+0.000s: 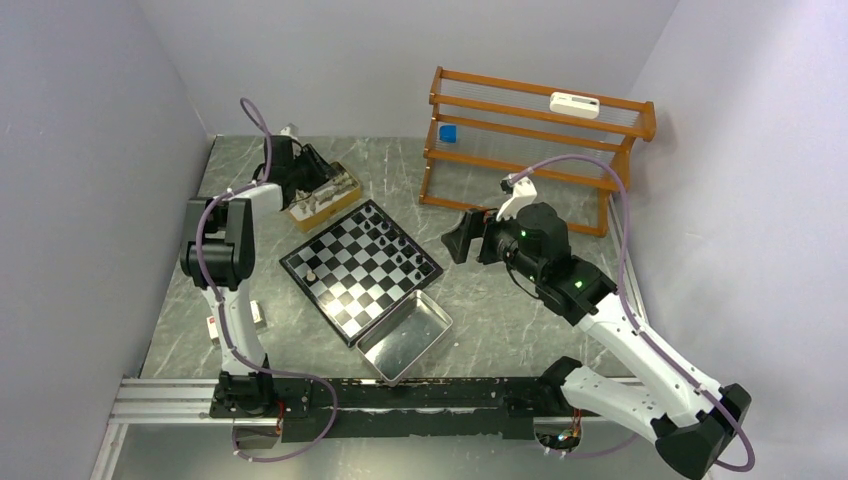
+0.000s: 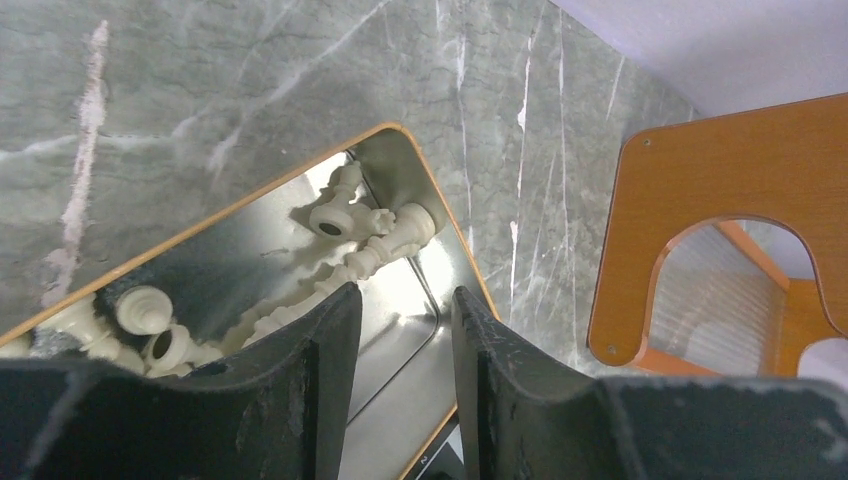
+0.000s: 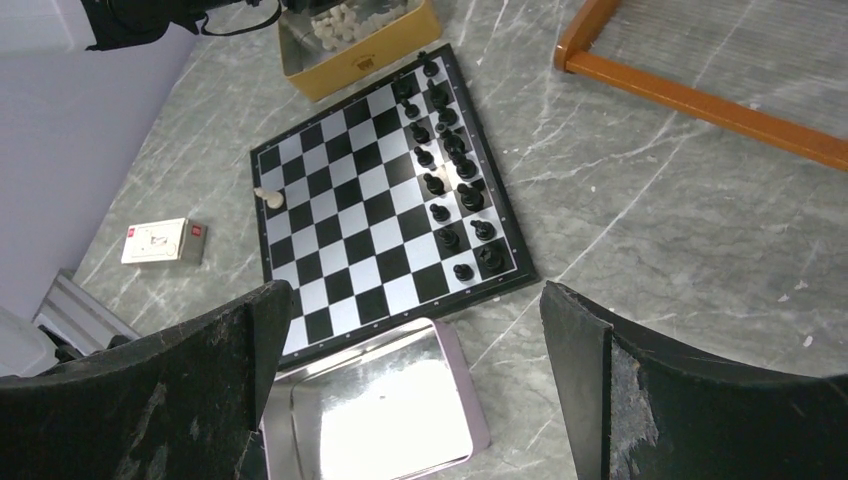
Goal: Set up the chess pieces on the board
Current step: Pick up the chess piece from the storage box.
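The left jaws hung over the gold-coloured box (image 1: pixel 322 197), at 11 o'clock from the board (image 1: pixel 345 290), a little apart and with nothing between them. In the box lay a heap of cream chess pieces (image 2: pixel 360 240). The right jaws were wide apart and empty, at 3 o'clock from the board. Along the board's 1 o'clock side stood two rows of black chess pieces (image 3: pixel 445 170), and a single cream piece (image 3: pixel 268 197) near its 9 o'clock corner. A metal tray (image 1: pixel 405 335) lay just beside the board at 5 o'clock, on the grey bench (image 1: pixel 490 330).
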Available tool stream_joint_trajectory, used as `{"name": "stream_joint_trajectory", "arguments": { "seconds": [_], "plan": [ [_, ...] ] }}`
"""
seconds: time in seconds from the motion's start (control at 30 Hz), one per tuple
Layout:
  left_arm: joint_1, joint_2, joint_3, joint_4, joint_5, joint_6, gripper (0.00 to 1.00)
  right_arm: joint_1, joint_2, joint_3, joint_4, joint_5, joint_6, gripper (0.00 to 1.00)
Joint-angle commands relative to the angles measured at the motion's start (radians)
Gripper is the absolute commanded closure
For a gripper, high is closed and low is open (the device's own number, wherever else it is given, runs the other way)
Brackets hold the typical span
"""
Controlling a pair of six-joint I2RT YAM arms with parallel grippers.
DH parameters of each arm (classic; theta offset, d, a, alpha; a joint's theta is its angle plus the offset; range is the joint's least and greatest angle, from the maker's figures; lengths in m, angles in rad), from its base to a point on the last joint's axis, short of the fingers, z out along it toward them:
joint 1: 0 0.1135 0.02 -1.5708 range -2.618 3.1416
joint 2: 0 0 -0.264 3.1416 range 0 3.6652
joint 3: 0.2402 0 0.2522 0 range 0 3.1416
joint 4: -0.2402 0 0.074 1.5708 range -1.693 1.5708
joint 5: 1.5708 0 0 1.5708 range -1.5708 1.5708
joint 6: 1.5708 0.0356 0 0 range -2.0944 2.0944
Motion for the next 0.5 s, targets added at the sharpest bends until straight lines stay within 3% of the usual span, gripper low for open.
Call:
{"name": "stream_joint_trajectory", "arguments": {
  "seconds": [0.0, 0.47],
  "plan": [
    [0.004, 0.031, -0.006, 0.123, 0.053, -0.032, 0.57, 0.004, 0.007, 0.018, 0.016, 0.028, -0.013, 0.0],
    [0.005, 0.099, -0.006, 0.161, 0.062, -0.058, 0.52, 0.003, 0.012, 0.014, 0.026, 0.042, -0.009, 0.0]
  ]
}}
